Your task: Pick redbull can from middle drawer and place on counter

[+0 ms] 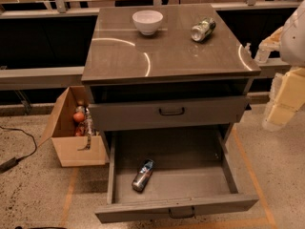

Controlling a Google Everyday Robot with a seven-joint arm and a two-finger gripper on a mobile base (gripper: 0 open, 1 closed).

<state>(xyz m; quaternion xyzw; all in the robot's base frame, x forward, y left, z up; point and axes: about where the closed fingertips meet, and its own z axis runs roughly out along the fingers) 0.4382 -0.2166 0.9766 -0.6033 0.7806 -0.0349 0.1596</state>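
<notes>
- The redbull can (143, 175) lies on its side on the flat floor of the middle drawer (195, 173), left of centre and towards the near end, its top pointing far and slightly right.
- The middle drawer is pulled well out towards the near side. The can touches none of the walls, and the small black handle (181, 213) sits on the drawer's front panel.
- Above it, another grey drawer front (128, 116) with a like handle stands out only a little, leaving a dark gap under the top.
- The bench (119, 56), the glossy grey-brown top of the cabinet, shows curved light reflections.
- A white bowl (147, 21) stands upright at the far middle of the bench.
- A fatter greenish silver can (203, 29) lies on its side to the right of the bowl, apart from it.
- The gripper (275, 120) hangs at the right edge of the scene, on the pale yellowish end of the arm, beside the cabinet's right side and well apart from the redbull can. It is spread wide open, and it touches nothing that can be made out.
- An open cardboard box (78, 151) stands on the speckled floor (33, 194) just left of the cabinet, with a round orange-red item (78, 117) among its contents.
</notes>
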